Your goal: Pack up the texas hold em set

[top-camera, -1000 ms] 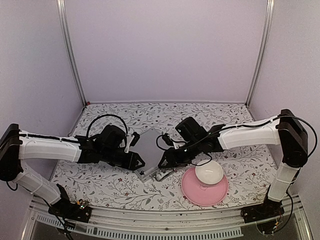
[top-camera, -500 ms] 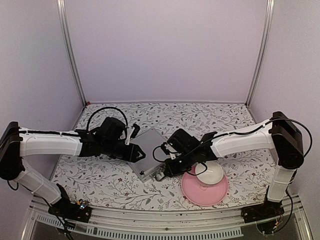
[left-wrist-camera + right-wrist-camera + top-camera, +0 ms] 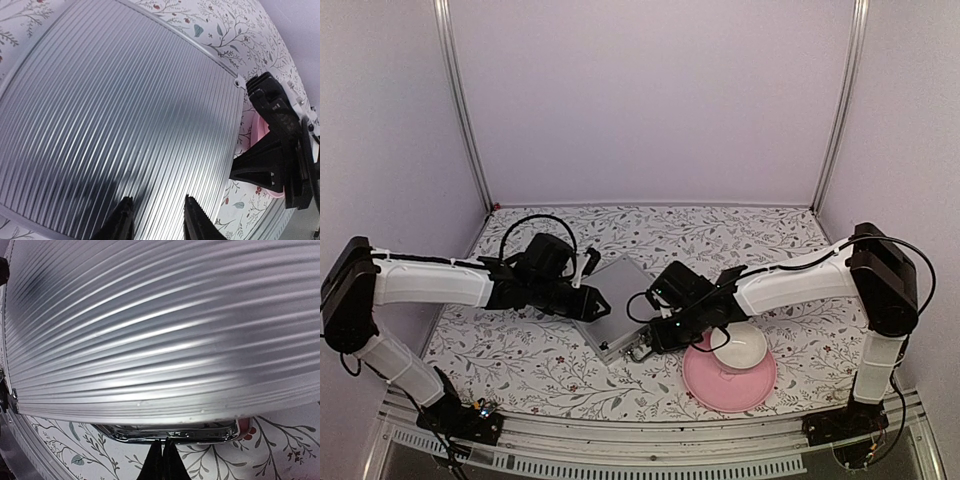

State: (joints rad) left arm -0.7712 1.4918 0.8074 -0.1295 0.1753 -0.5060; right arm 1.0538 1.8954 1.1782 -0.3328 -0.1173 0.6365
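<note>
Briefcase: the silver aluminium briefcase point(image 3: 617, 298) lies shut and flat near the middle of the table point(image 3: 520, 370), set askew with one corner toward 12 o'clock.
Lid: the ribbed lid point(image 3: 125, 110) fills both wrist views and runs off their edges. With it down, the inside is hidden.
Handle: the chrome handle point(image 3: 170, 433) lies along the case's 5 o'clock edge. From above it is mostly covered by the right hand.
Left hand: the left hand point(image 3: 158, 200) is at the case's 9 o'clock side, over the lid. Its fingers are spread a little with only ribbing between them. Whether the tips touch the lid cannot be told.
Right hand: the right hand point(image 3: 161, 452) is at the case's 5 o'clock side, fingers pressed together with nothing between. The tips sit just under the handle's middle, and contact is unclear.
Pink plate: the pink plate point(image 3: 720, 395) is at 4 o'clock of the case. Its 10 o'clock rim is hidden under the right arm.
White bowl: the white bowl point(image 3: 740, 345) sits on the plate toward 12 o'clock, with a cable crossing its edge.
</note>
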